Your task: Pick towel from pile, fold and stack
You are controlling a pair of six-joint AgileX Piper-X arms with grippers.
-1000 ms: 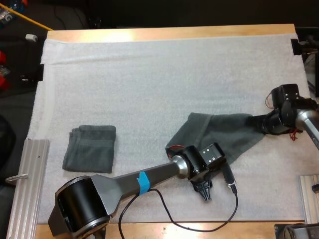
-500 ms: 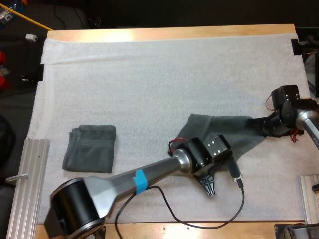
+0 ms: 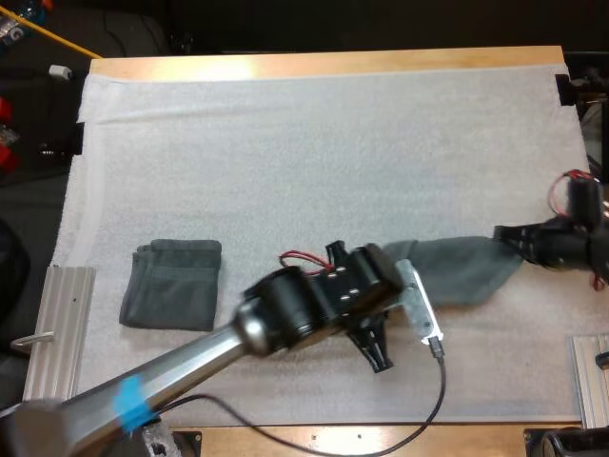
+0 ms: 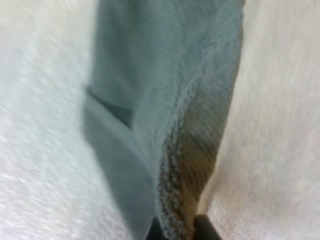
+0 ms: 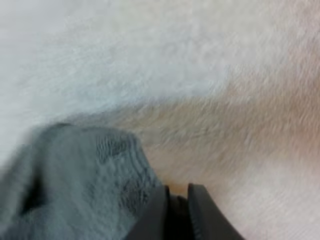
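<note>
A dark grey-green loose towel (image 3: pixel 466 271) is held up in the air, stretched into a long band above the right half of the white mat (image 3: pixel 314 162), running between the two grippers. Its right end is narrowing to a point at the right gripper (image 3: pixel 504 235), near the mat's right edge. Its left end is disappearing under the wrist of the left arm (image 3: pixel 219 347), which is reaching in from the near left corner across the middle of the mat.

The left gripper (image 4: pixel 177 230) is closed on the loose towel. In the left wrist view its two black fingertips are pinching a rolled edge of the cloth from both sides, and the fabric is running away from them in a long fold over the mat. The right gripper is also clamped on the loose towel. In the right wrist view its fingers are standing almost together with a bunched corner of cloth caught at them.

A folded towel (image 3: pixel 173 284) is sitting flat on the left part of the mat, well apart from the loose towel and from both grippers.

The mat is covering nearly all of a wooden table (image 3: pixel 324 63), whose bare rim is showing along the far side. A ribbed metal rail (image 3: pixel 57 333) is lying along the table's near left edge, near the folded towel.
</note>
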